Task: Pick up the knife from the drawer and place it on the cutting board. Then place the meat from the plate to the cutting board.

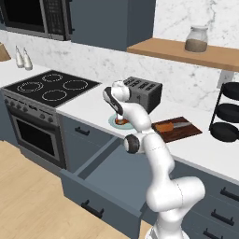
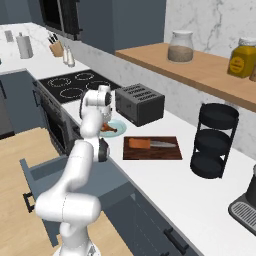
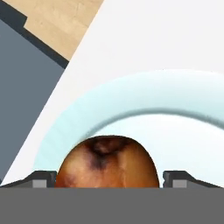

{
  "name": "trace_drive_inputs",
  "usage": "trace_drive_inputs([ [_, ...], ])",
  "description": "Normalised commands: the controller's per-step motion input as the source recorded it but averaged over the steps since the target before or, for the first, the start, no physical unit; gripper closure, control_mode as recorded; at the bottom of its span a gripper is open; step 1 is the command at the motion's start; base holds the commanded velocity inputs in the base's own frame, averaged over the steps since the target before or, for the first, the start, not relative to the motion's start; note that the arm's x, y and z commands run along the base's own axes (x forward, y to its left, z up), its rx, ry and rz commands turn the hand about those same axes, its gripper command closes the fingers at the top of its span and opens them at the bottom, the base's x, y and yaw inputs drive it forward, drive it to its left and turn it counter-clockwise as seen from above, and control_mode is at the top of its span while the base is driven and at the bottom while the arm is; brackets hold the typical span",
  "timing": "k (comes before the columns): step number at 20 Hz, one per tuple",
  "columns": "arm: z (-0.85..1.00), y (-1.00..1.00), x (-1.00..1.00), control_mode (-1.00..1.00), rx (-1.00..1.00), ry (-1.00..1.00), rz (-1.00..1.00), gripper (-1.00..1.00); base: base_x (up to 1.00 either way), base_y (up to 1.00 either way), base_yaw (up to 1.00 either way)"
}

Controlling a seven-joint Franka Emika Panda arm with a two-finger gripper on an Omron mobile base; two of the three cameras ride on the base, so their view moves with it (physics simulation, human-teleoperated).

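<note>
Knife done, meat next: 1 of 2 placements finished.
Knife (image 2: 149, 144) lies on the board (image 2: 172, 152); drawer (image 1: 105, 179) stands open. Meat (image 3: 107, 162) not yet lifted from the plate (image 3: 144, 98) on the counter beside the toaster (image 2: 139, 104). Gripper (image 3: 109, 180) low over the plate, jaws wide, 1 fingertip (image 3: 40, 180) each side of the meat, nothing held. No readable brands, labels or writing.

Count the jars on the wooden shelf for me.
2. A clear jar with brownish contents stands near the wooden shelf's left end; a yellow jar stands further right, at the picture's edge. More may sit beyond the frame.
</note>
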Motion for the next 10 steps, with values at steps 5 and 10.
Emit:
trace_drive_inputs([
  [5, -0.57, 0.00, -0.05, -1.00, 0.00, -0.22, 0.00, -1.00, 0.00, 0.00, 0.00],
  [10, -0.10, 0.00, 0.00, -1.00, 0.03, -0.18, 0.00, 1.00, 0.00, 0.00, 0.00],
])
